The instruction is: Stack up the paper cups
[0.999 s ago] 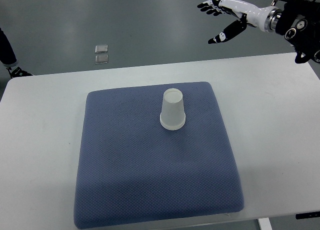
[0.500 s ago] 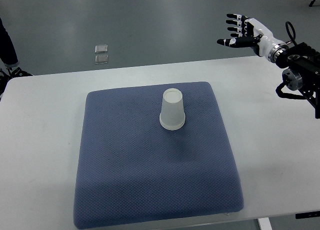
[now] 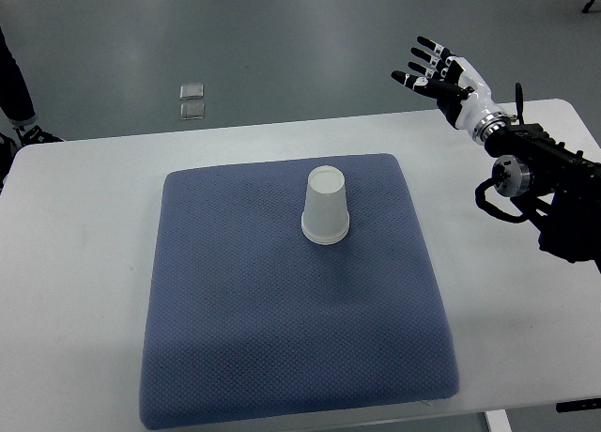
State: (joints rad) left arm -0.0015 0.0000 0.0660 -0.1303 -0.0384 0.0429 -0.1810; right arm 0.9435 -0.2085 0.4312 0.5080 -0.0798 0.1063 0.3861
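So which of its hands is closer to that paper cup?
Right. The right hand hovers open beyond the table's far edge, up and right of the upside-down paper cup on the blue cushion. The left hand isn't visible.

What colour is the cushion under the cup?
The cushion is dusty blue with a fine dotted weave, seen from the top view.

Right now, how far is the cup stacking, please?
Apparently done: the paper cups stand upside down on the blue cushion, and a doubled rim at the bottom suggests they are nested. In hand: nothing; the right hand is open, beyond the table's far edge. Left: no loose cup is visible. The left arm is out of view.
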